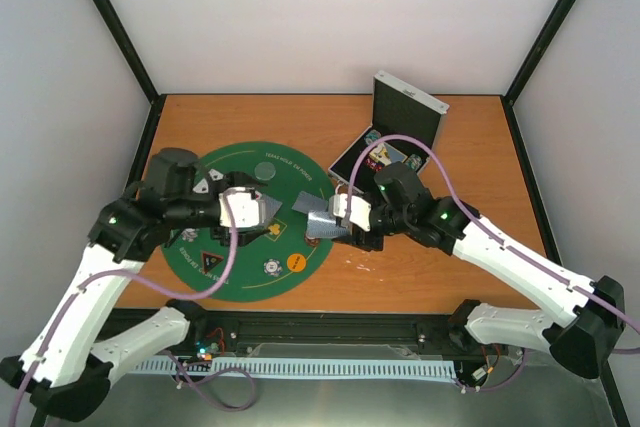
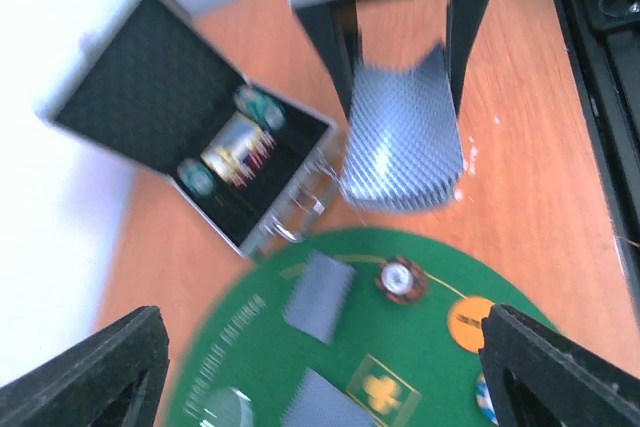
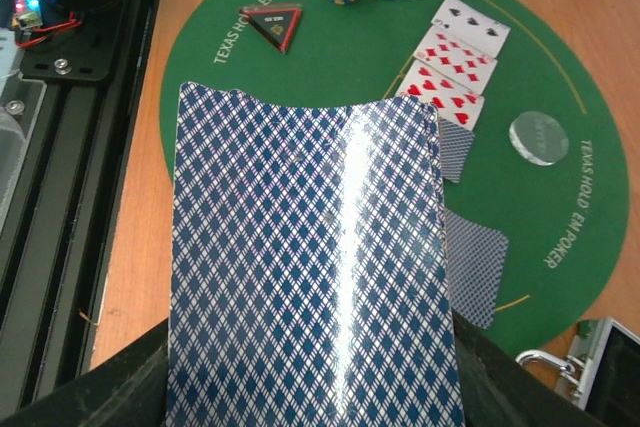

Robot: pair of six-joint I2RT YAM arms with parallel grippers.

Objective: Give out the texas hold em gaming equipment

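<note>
A: Checking grip: what is the right gripper carrying?
B: It is pinching the card deck at the edge of the green felt mat. The left gripper is hovering over the mat, spread wide and empty.
A: Risk?
B: The deck is bowing. If the pinch is slackening, cards are likely sliding out and scattering.

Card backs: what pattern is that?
Blue diamond lattice; the deck shows best in right wrist view.

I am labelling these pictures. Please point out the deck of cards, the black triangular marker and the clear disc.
deck of cards (image 3: 310,267), right wrist view, middle of the top card's back.
black triangular marker (image 3: 274,25), right wrist view, its centre.
clear disc (image 3: 538,137), right wrist view, its centre.
</note>
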